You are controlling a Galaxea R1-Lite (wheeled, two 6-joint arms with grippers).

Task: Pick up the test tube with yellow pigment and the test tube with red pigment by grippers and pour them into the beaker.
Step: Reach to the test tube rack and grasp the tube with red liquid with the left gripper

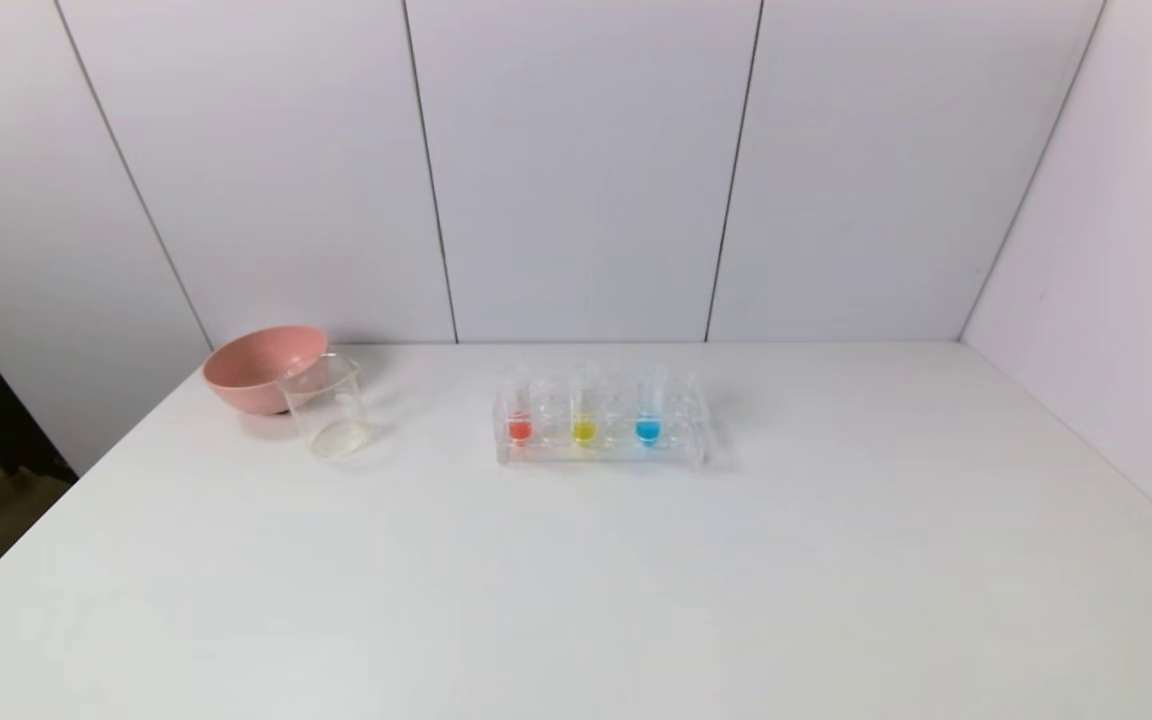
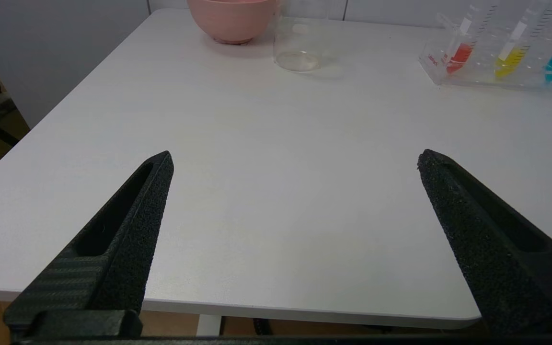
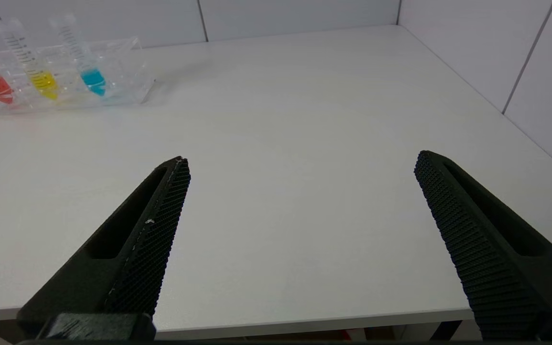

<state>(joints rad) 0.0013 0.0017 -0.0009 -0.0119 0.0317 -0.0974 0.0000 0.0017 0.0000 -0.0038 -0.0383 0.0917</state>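
Waiting at the near table edge, the left gripper (image 2: 295, 158) and right gripper (image 3: 302, 160) both hang with fingers spread wide and empty — no step has begun. A first reach seems next: each must travel to the clear rack (image 1: 601, 445) mid-table, where three tubes stand. One is the test tube with red pigment (image 1: 519, 418), one the test tube with yellow pigment (image 1: 584, 418), one a blue tube (image 1: 648, 418). One beaker (image 1: 329, 408) stands left of the rack, just before one pink bowl (image 1: 258, 366).
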